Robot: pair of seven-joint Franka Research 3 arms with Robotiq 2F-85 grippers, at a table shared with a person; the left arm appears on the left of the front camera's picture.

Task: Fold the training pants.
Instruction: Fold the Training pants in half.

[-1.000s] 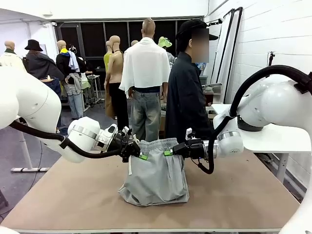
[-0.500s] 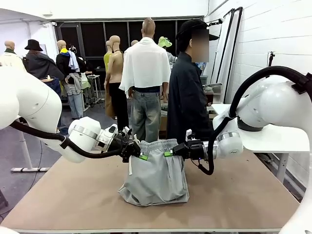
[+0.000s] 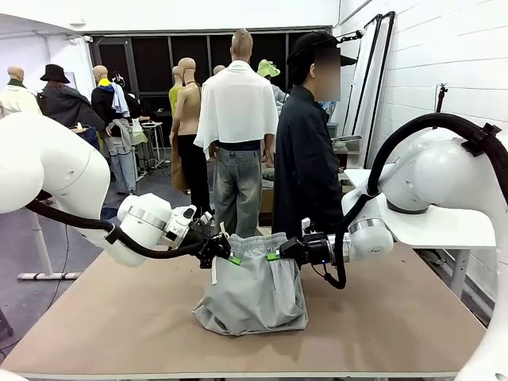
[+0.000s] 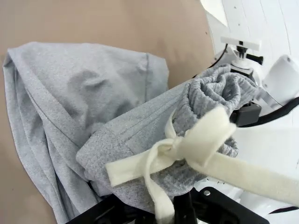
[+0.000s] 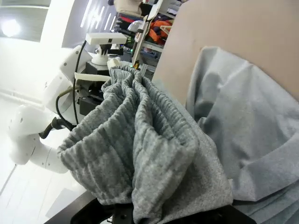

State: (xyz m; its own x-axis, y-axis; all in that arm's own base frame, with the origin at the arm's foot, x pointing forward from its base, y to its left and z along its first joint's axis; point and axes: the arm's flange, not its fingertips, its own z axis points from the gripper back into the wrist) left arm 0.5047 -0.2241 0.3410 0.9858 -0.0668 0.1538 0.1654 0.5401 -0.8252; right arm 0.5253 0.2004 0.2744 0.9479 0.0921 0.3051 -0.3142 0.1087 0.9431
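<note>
Training pants (image 3: 252, 282) hung between the two grippers above the brown table (image 3: 119, 325), held up by the gathered waistband while the lower folds rested in a heap on the tabletop near its middle. The left gripper (image 3: 228, 258) was clamped on the waistband's left end, and the right gripper (image 3: 275, 255) was clamped on its right end, so the band stretched almost level between them, just above the table. Both sets of green pads sat pressed into the grey cloth, close together, with only the bunched waistband spanning the gap.

Below the band the fabric dropped and spread slightly wider than the span of the grippers, its bottom edge lying flat on the table toward the robot's side. A white drawstring (image 3: 213, 272) dangled from the left end of the waistband, just beside the left gripper and short of the tabletop.

From the left wrist, the drawstring (image 4: 187, 149) was tied in a bow over the crumpled elastic, with the pants (image 4: 88, 107) trailing away onto the table beyond. From the right wrist, the ribbed waistband (image 5: 140, 154) rose in thick pleats from between that gripper's fingers.

A person in a dark coat (image 3: 305, 159) stood at the far side of the table, behind the pants.
</note>
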